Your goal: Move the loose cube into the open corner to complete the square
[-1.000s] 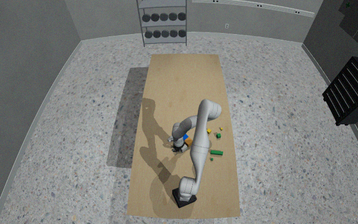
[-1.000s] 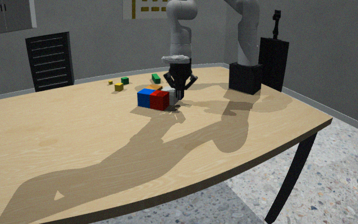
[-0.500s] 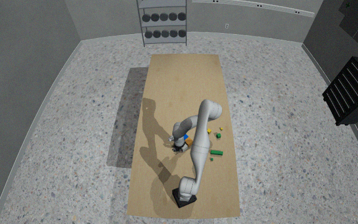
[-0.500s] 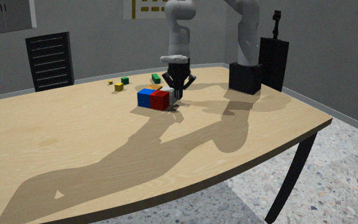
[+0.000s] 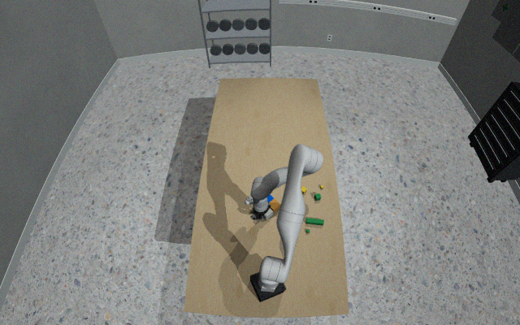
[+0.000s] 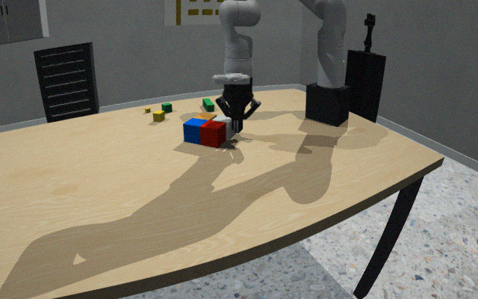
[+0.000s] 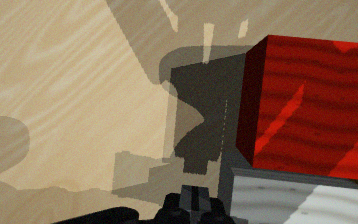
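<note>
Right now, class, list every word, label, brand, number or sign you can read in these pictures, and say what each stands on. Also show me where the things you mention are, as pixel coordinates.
No readable text in any view: none on the red cube (image 6: 213,134) (image 7: 307,105), the blue cube (image 6: 192,131) (image 5: 270,198), the table (image 5: 268,118) (image 6: 112,179) or the arm (image 5: 292,199) (image 6: 238,48).
The yellow marks on the wall panel (image 6: 171,15) read as plain blocks, not letters.

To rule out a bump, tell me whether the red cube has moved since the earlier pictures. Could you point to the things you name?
No; the red cube (image 6: 213,134) (image 7: 305,110) shows no visible shift against the black base block (image 5: 261,296) (image 6: 311,112).
</note>
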